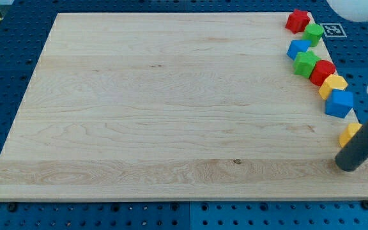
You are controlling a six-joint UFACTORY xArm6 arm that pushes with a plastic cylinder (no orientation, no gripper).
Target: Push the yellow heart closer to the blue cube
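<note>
The blue cube sits at the board's right edge. A yellow block touches it on its upper left; its shape is hard to make out. A second yellow block lies apart from the cube, a little below it, partly hidden behind my rod, so I cannot tell its shape either. My tip rests on the board near the lower right corner, just below this second yellow block and close to it.
A line of blocks runs down the right edge above the cube: a red star, a green block, a blue block, a green block and a red block. The wooden board lies on a blue pegboard.
</note>
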